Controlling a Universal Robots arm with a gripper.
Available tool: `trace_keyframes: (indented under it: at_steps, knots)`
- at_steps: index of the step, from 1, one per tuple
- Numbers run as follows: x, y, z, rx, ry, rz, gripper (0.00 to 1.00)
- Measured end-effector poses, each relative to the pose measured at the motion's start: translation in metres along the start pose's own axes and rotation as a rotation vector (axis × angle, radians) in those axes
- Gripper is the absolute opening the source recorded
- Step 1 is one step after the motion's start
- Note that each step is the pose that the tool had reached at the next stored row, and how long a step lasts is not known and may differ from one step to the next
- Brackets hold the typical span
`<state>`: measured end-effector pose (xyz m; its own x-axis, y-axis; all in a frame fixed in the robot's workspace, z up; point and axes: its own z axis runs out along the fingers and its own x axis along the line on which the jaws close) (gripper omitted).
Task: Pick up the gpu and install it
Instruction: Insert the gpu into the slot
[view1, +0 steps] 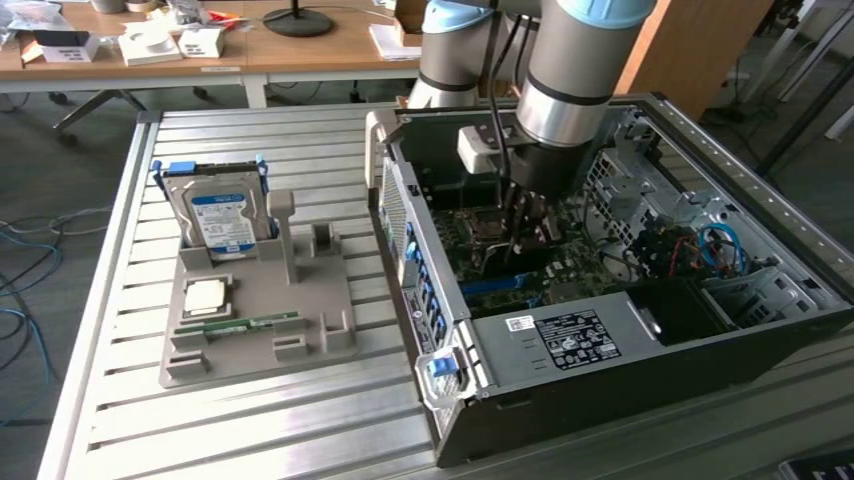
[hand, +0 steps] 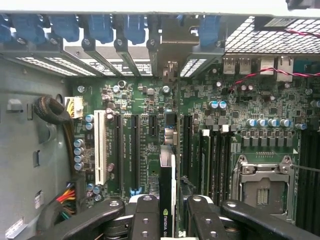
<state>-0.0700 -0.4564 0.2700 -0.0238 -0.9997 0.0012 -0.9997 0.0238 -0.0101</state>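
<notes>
The gpu (hand: 167, 187) is a thin dark card seen edge-on, with a green logo near the grip. It stands upright over the green motherboard (hand: 240, 100), and its silvery bracket end (hand: 169, 47) reaches the rear slot openings of the case. My gripper (hand: 167, 222) is shut on the card, one black finger (hand: 145, 220) on each side. The card lies in line with the black expansion slots (hand: 135, 150); whether it sits in one I cannot tell. In the exterior view the arm reaches down into the open computer case (view1: 601, 330), with the gripper (view1: 525, 222) low over the board.
A white slot (hand: 100, 147) and the empty processor socket (hand: 262, 187) flank the card. Cable bundles (hand: 55, 112) hang at the case wall. On the slatted table, a grey fixture (view1: 254, 345) holds a hard drive (view1: 220, 220), a processor (view1: 207, 295) and a memory stick (view1: 240, 323).
</notes>
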Motion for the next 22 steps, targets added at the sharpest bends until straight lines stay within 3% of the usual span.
trace_keyframes:
  at_steps: [22]
  knots:
    - [0.0018,0.0012,0.0005,-0.0002,0.0007,0.051,0.26]
